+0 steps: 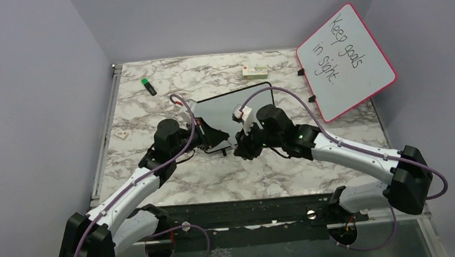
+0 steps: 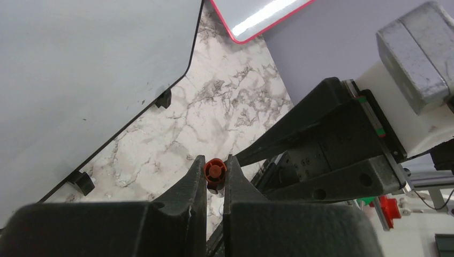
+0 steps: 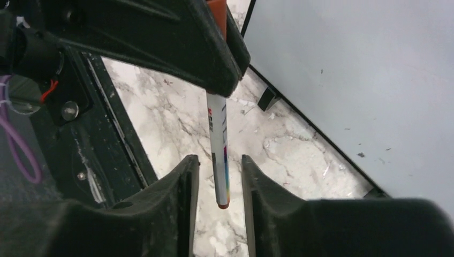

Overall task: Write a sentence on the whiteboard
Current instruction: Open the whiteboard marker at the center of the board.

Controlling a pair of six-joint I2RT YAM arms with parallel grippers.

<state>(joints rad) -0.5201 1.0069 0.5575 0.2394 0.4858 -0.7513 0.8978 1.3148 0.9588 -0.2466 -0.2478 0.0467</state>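
My left gripper (image 2: 215, 172) is clamped on the red end of the marker (image 3: 219, 134). My right gripper (image 3: 218, 163): jaws narrowly apart, 1 gap each side of the barrel (not touching it). Both meet at the near edge of the whiteboard (image 1: 218, 109), which lies on the marble table (image 1: 217, 178), about mid-table. The pink-framed board (image 1: 345, 61) leans at the far right corner.

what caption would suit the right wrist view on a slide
The left gripper clamps the marker's red end; the open right gripper straddles its barrel beside the whiteboard
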